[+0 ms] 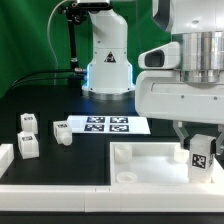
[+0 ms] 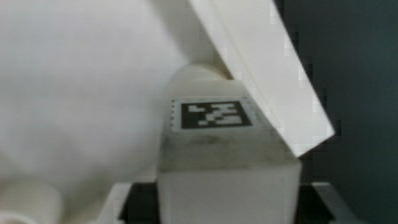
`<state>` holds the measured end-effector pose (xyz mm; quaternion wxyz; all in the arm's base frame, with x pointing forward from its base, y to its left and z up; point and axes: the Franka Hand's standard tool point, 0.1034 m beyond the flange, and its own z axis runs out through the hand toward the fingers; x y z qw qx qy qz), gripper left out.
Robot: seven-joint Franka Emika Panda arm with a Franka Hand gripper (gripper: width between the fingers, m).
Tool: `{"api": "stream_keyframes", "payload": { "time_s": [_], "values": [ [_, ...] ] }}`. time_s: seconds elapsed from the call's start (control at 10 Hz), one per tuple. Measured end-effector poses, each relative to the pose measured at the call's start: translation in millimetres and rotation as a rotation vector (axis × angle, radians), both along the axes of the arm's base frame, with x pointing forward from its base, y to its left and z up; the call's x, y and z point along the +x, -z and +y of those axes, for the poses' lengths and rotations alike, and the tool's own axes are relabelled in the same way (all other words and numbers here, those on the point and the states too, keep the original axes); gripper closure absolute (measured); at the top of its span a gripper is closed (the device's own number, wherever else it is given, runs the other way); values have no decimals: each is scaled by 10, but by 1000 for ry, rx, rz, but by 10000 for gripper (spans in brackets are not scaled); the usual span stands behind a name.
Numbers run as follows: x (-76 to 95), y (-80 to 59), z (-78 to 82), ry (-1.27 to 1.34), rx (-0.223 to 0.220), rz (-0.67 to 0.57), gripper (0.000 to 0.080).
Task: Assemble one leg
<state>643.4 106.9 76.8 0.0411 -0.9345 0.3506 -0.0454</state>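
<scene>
My gripper (image 1: 200, 148) is shut on a leg (image 1: 200, 158), a small white post with a black-and-white tag, and holds it upright at the tabletop's (image 1: 150, 152) corner on the exterior view's right. In the wrist view the leg (image 2: 214, 140) fills the middle between my two fingers (image 2: 132, 200), its tag facing the camera and its round end against the tabletop's raised rim (image 2: 249, 70). Whether the leg touches the tabletop I cannot tell. Three more legs lie loose on the exterior view's left: one (image 1: 28, 121), another (image 1: 28, 146), and a third (image 1: 62, 131).
The marker board (image 1: 105, 124) lies behind the tabletop. The arm's base (image 1: 105, 60) stands at the back. A white bracket (image 1: 6, 160) sits at the exterior view's left edge, and a white bar (image 1: 80, 200) runs along the front. A round boss (image 2: 25, 205) shows on the tabletop.
</scene>
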Motion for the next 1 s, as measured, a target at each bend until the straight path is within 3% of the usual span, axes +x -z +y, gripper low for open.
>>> {"api": "stream_keyframes", "payload": {
  "time_s": [0.1,0.4,0.7,0.8,0.9,1.0],
  "values": [
    [-19,0,4,194,27,24,507],
    [-29,7,-72,658,172,82,509],
    [-40,8,-24,771,186,97,509],
    [-41,11,-26,743,183,94,394],
    [-41,12,-21,652,166,83,394],
    [-54,23,17,408,132,65,259]
  ]
}}
